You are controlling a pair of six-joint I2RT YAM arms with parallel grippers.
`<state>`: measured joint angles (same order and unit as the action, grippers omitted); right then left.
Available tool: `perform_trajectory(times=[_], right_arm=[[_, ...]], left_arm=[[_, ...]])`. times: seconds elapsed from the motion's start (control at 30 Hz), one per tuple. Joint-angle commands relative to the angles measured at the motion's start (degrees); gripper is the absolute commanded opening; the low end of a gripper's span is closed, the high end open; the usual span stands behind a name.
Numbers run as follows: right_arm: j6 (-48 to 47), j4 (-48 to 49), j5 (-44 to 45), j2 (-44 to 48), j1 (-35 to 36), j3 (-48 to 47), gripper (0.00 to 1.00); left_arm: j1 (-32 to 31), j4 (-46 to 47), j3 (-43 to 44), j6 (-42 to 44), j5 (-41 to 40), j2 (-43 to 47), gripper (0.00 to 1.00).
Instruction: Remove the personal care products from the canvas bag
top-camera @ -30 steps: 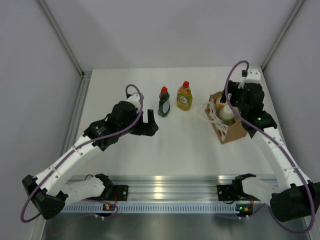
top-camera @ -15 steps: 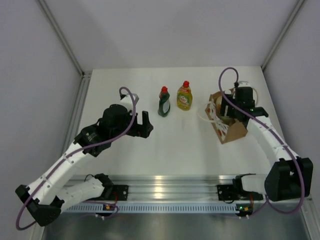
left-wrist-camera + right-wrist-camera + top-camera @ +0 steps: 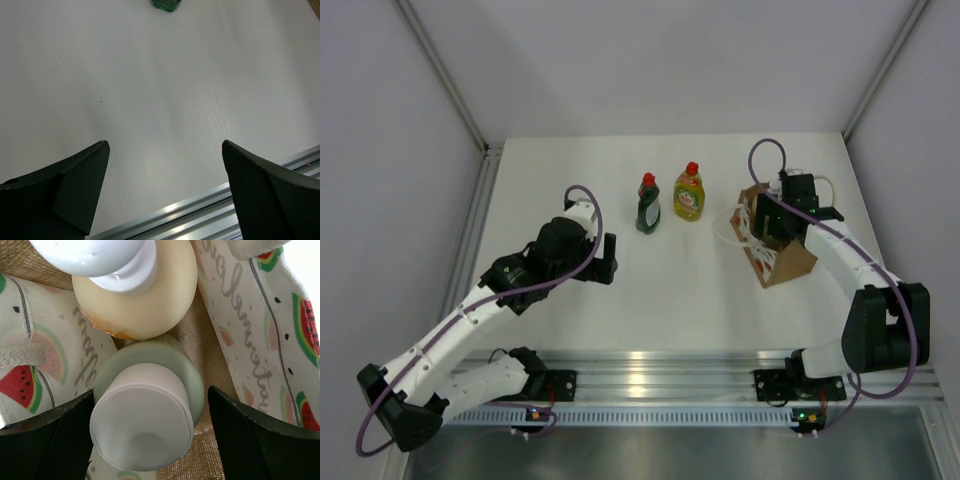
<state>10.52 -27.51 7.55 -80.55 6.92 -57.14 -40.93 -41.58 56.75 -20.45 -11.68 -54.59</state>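
Note:
The tan canvas bag (image 3: 785,262) with white rope handles stands at the right; its watermelon-print lining (image 3: 295,335) fills the right wrist view. Inside stand a pale cylinder with a white cap (image 3: 142,422) and a peach bottle with a white pump (image 3: 142,300). My right gripper (image 3: 778,215) is open and reaches down into the bag, its fingers (image 3: 250,430) on either side of the white-capped cylinder, not closed on it. The dark green bottle (image 3: 648,204) and yellow-green bottle (image 3: 688,193), both red-capped, stand on the table. My left gripper (image 3: 602,262) is open and empty over bare table, below left of them.
The aluminium rail (image 3: 650,375) runs along the near edge and shows in the left wrist view (image 3: 200,212). The dark green bottle's base (image 3: 165,4) peeks at the top of that view. Grey walls enclose the white table (image 3: 550,180).
My right gripper has come down into the bag's mouth around the white-capped cylinder. My left arm has drawn back from the bottles towards the near left, still open.

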Motion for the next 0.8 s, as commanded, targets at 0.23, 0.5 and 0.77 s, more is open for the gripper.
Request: perform_trajectory(times=[0.23, 0.5, 0.77], right_arm=[[-0.33, 4.22, 0.09, -2.06, -1.56, 0.02, 0.7], [-1.38, 4.3, 0.36, -0.66, -1.56, -0.42, 0.16], [-2.44, 4.22, 1.49, 4.7, -1.56, -3.85, 0.0]], left_arm=[[-0.21, 0.89, -0.68, -0.38, -1.33, 0.97, 0.98], [-0.21, 0.89, -0.68, -0.38, -1.41, 0.97, 0.98], [-0.21, 0.89, -0.77, -0.56, -2.11, 1.33, 0.98]])
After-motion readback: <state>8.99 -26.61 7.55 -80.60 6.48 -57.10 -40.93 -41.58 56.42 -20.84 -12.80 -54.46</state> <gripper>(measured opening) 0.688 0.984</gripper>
